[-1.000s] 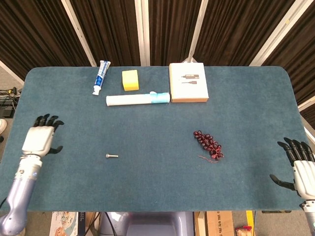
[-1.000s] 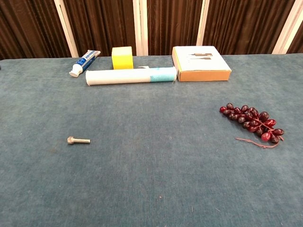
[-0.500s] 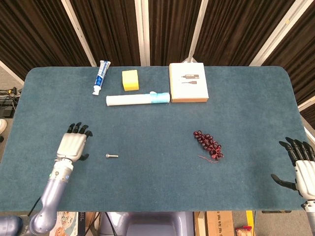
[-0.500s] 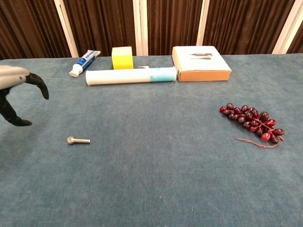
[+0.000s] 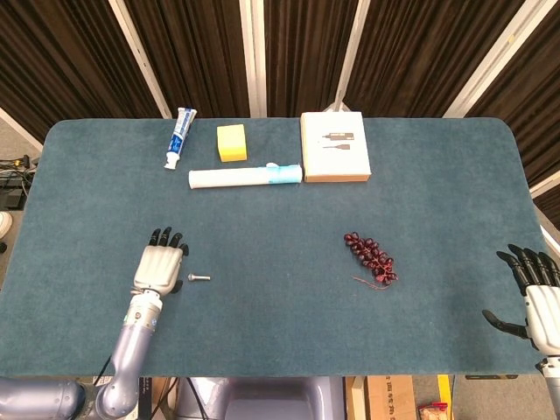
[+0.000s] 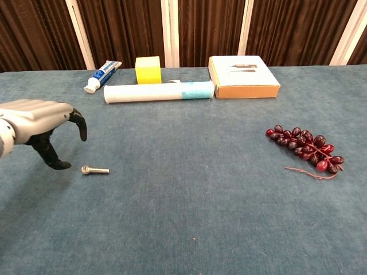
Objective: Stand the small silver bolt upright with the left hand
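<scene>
**Inspector:** Bolt (image 6: 94,170) location first, then the surroundings. Report from the largest item down.

**Assessor:** The table (image 5: 280,332), covered in blue felt, carries everything. The left hand (image 5: 160,266) hovers low with its fingers spread and curved downward, holding nothing. Far beyond its fingertips lie a white roll (image 5: 245,177), a boxed item (image 5: 334,146), a yellow block (image 5: 231,142) and a tube (image 5: 178,136). A grape cluster (image 5: 372,260) sits well off on its thumb side. The right hand (image 5: 535,296) hovers at the right table edge, fingers apart, empty.

**Inspector:** And the bolt itself?

**Assessor:** It lies flat on its side just beside the thumb, not touched. In the chest view the head end points toward the hand, the shank away.

**Inspector:** Handling assessment?

**Assessor:** Judged rigid, metal, heavy for its bulk, smooth and liable to roll or slip from the fingertips. The felt should damp rolling, yet its pile gives a soft footing for so small a head. I recommend a thumb-and-fingertip pinch across the shank near the far end, pivoting it onto the broader head.

**Inspector:** Risk?

**Assessor:** Toppling on release.
</scene>
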Controlling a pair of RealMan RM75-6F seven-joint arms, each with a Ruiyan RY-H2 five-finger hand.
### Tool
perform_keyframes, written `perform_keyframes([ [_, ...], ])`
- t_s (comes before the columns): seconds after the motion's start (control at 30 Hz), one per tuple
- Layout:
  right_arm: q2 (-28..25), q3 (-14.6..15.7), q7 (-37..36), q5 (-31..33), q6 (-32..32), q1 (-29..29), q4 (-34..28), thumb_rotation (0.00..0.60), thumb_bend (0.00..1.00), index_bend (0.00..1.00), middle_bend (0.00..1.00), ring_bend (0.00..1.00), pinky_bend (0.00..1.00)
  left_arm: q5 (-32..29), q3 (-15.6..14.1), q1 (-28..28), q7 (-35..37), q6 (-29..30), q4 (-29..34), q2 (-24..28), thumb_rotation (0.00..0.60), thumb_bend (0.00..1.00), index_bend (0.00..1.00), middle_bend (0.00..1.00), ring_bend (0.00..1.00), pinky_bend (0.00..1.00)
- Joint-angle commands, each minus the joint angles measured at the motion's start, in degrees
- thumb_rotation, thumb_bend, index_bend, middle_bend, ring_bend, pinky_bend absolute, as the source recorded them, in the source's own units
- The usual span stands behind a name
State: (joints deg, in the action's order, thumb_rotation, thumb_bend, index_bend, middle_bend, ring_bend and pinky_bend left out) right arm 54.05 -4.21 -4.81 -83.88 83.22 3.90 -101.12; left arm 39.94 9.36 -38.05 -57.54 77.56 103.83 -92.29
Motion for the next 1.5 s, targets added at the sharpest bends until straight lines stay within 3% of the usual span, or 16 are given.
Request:
perform_keyframes([
  [0.03, 0.0, 0.0, 0.1, 0.1, -0.1, 0.0, 0.0, 0.600, 0.15, 0.17, 0.11, 0.06, 0.00, -0.4, 0.1, -0.8, -0.4, 0.5, -1.4, -1.8, 0.600, 0.36, 0.38, 0.13, 0.00, 0.00],
  [0.73, -0.1, -0.2, -0.7, 0.8, -0.4, 0.0, 0.4, 0.600, 0.15, 0.17, 0.11, 0.06, 0.00, -0.5, -0.1, -3.1, -2.7, 2.7, -7.4, -11.0, 0.600, 0.37, 0.42, 0.15, 0.00, 0.00],
  [1.27, -0.1, -0.5, -1.4, 1.3, -0.7, 0.1, 0.7, 0.600, 0.15, 0.17, 0.11, 0.06, 0.00, -0.6, -0.6, -3.4, -2.7, 1.6, -10.4, -13.7, 0.600, 0.42, 0.47, 0.17, 0.00, 0.00],
  [1.5, -0.1, -0.5, -1.7, 1.2, -0.8, 0.1, 0.9, 0.600, 0.15, 0.17, 0.11, 0.06, 0.00, -0.2, -0.5, -3.2, -2.3, 1.5, -11.0, -14.2, 0.600, 0.49, 0.51, 0.19, 0.00, 0.00],
])
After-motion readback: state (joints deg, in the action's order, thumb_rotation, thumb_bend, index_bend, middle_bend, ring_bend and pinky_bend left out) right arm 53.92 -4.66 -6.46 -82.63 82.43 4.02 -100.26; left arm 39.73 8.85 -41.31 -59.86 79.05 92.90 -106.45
